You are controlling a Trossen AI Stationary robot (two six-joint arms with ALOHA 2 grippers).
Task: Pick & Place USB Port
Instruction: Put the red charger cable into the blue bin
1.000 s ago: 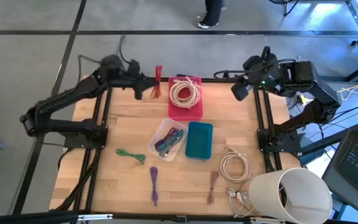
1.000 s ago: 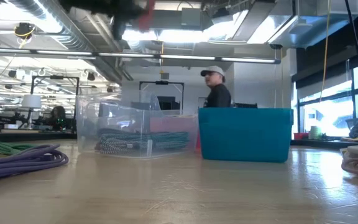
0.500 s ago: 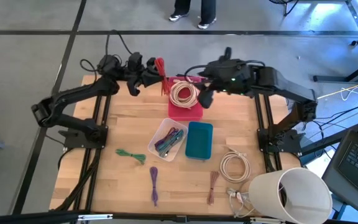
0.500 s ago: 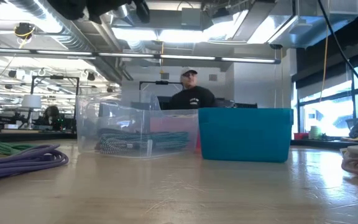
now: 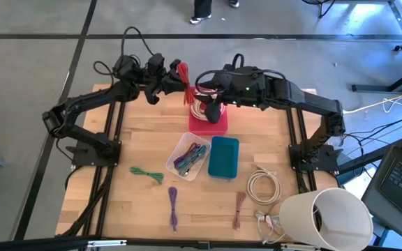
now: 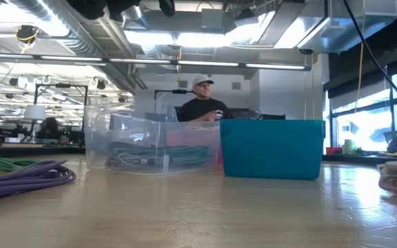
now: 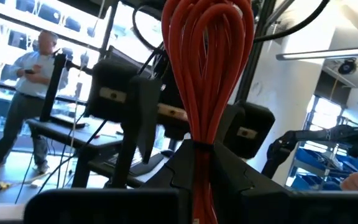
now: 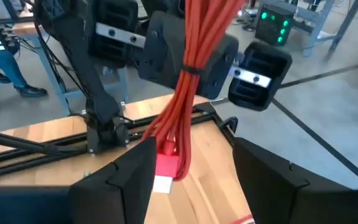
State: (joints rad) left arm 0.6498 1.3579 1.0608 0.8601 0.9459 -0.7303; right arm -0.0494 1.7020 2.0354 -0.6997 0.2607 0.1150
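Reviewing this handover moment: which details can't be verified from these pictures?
- Right tool: open around the bundle's lower end; whether a finger touches it cannot be made out.
- Pink bin: the right arm covers part of it in the high view.
- Low view: both tools cut off by the top edge.

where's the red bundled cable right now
In the high view, the red bundled cable hangs from the left gripper above the table's far edge, beside the pink bin, with the right gripper facing it.
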